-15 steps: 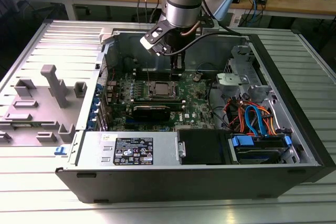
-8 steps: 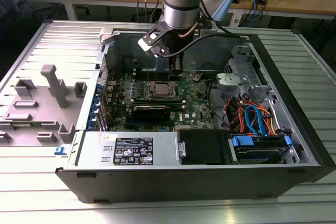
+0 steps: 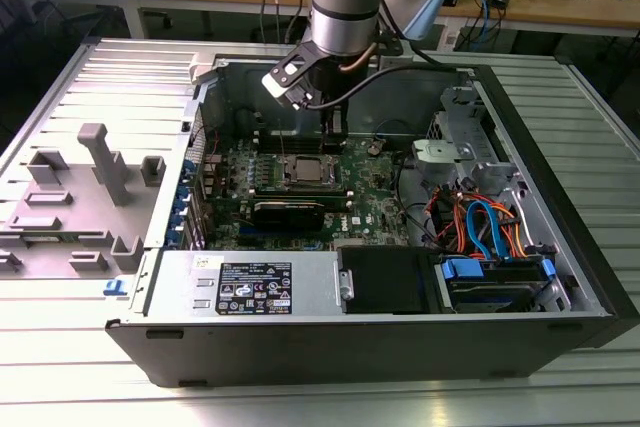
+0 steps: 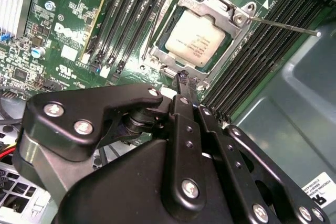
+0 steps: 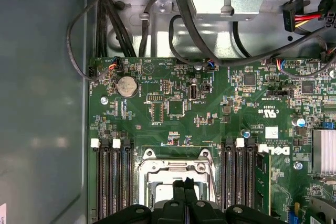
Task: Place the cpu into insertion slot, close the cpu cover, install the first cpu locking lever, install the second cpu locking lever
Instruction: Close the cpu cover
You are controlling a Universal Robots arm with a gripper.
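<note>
Inside the open computer case (image 3: 400, 337) at the centre of the exterior view, the arm's end effector (image 3: 335, 131) hovers with its fingers (image 4: 184, 85) pressed together, just above the green board (image 3: 300, 205). The cpu (image 4: 195, 38) lies seated in the insertion slot (image 4: 157, 56), the cpu cover (image 4: 218, 4) framing it. 1 thin locking lever (image 4: 283, 26) juts free alongside.

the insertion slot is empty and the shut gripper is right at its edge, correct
Not empty: the second wrist view shows the cpu lying in the insertion slot. The rest holds: the shut gripper is right at its edge.
</note>
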